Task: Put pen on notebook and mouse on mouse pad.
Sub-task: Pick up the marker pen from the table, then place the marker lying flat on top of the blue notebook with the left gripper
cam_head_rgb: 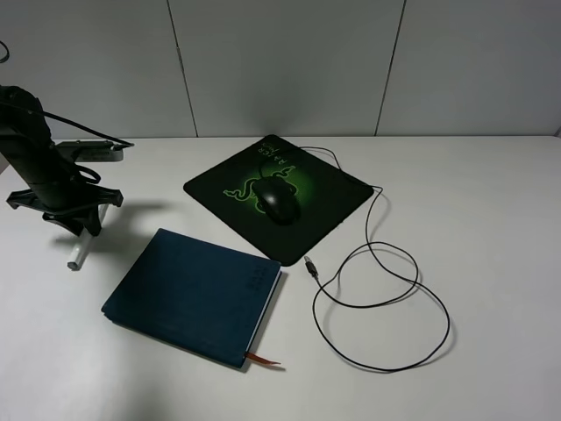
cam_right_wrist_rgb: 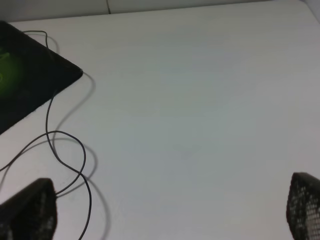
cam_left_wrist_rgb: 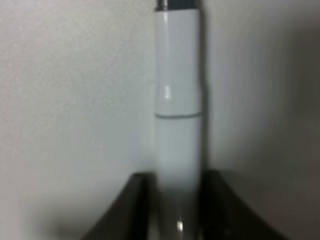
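Noted left end effector (cam_left_wrist_rgb: 177,192) clenched on pen (cam_left_wrist_rgb: 177,90), ten o'clock of notebook (cam_head_rgb: 188,294), presumably for transfer. Noted right end effector (cam_right_wrist_rgb: 165,207) released, idle. Found mouse (cam_head_rgb: 279,200) already on mouse pad (cam_head_rgb: 344,195).

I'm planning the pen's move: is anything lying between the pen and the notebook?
Nothing visible does. The pen is held just left of the notebook, with only bare table between them. The mouse and its cable sit farther right, off that path.
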